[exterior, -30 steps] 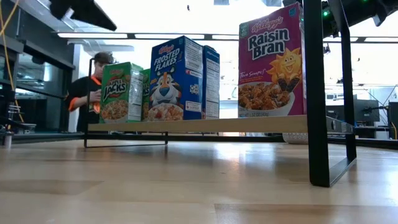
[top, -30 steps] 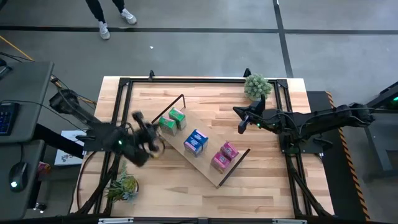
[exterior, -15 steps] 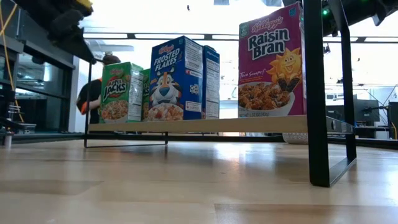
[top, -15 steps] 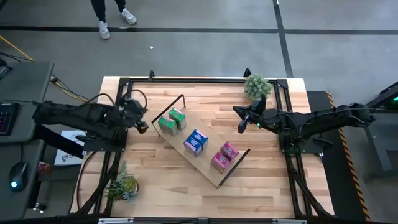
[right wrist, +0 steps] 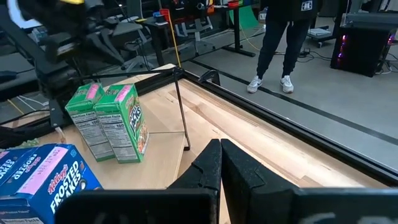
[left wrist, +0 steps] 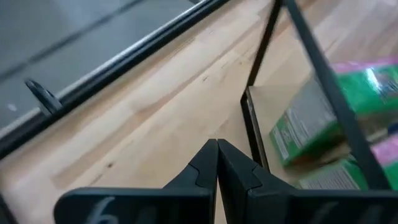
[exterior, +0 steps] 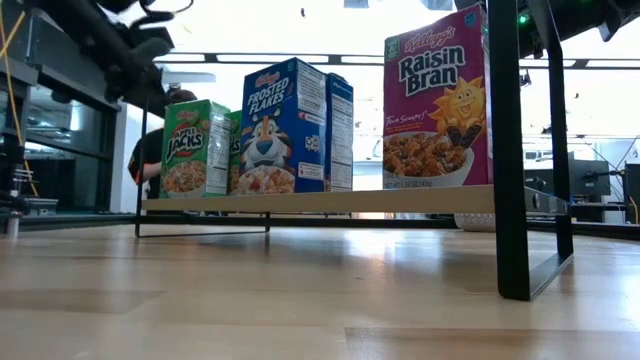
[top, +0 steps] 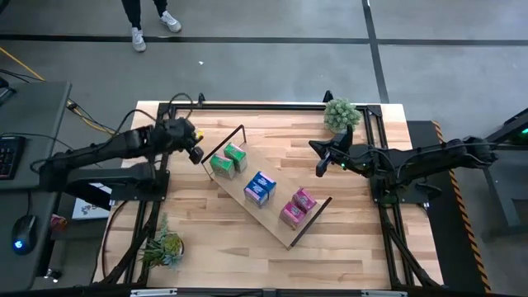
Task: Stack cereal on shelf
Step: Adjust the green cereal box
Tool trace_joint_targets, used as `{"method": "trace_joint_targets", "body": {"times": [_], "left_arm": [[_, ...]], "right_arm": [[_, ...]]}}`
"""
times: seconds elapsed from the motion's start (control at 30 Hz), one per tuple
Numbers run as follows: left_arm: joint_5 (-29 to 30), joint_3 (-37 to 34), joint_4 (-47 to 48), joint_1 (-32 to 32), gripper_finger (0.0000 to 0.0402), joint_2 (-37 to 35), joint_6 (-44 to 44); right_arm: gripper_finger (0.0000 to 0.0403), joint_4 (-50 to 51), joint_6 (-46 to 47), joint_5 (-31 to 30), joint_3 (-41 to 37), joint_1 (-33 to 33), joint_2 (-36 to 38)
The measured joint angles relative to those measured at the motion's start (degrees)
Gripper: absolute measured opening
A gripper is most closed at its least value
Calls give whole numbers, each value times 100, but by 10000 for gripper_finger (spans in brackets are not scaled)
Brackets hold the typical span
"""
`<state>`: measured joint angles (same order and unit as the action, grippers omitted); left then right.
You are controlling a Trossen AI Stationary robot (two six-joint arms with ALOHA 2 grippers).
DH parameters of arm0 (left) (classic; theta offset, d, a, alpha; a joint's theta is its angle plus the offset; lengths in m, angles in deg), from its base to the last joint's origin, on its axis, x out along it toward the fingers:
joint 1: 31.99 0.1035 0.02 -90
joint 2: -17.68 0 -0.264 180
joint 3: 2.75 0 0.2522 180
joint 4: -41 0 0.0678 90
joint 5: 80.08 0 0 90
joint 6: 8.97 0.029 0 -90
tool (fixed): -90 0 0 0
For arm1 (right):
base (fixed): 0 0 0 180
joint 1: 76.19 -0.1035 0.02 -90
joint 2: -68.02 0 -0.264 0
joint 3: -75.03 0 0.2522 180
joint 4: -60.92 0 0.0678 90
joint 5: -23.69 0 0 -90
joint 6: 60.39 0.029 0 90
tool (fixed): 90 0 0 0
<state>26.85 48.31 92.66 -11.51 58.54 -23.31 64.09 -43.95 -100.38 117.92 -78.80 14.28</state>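
The shelf (top: pixel 279 229) lies slantwise on the middle of the table, a light-wood board with dark rod frames at both short ends. Cereal boxes stand upright on it in pairs: green (top: pixel 228 160), blue (top: pixel 260 188) and pink (top: pixel 298 206). The low view shows the green (exterior: pixel 195 148), blue (exterior: pixel 285 125) and pink (exterior: pixel 435 100) boxes side by side. My left gripper (top: pixel 195 150) is shut and hovers just off the shelf's left rod frame (left wrist: pixel 311 56). My right gripper (top: pixel 318 163) is shut and waits to the right of the shelf, holding nothing.
One potted plant (top: pixel 341 114) stands at the table's far right, another (top: pixel 163 246) at its near left corner. A dark metal frame (top: pixel 264 105) runs around the table. A person's legs (top: pixel 148 21) show beyond the far edge.
My left arm has swung from the table's left side toward the far edge, and its gripper now sits beside the shelf's left end. The right arm, the shelf and the boxes have kept still.
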Motion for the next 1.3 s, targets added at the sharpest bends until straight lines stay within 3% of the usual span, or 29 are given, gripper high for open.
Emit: {"method": "trace_joint_targets", "body": {"times": [0.23,0.47,0.83,1.0,1.3], "left_arm": [[-2462,2,-197,1761,0,499,514],[-4241,2,-183,2462,0,623,845],[-4608,2,140,2594,0,1080,755],[-5227,2,3,2584,0,1388,801],[-5579,2,65,2279,0,1566,764]], "right_arm": [[0,0,-49,0,0,0,0],[0,65,-100,24,0,0,0],[0,2,-99,20,0,0,0],[0,2,-110,20,0,0,0],[0,4,-151,20,0,0,0]]}}
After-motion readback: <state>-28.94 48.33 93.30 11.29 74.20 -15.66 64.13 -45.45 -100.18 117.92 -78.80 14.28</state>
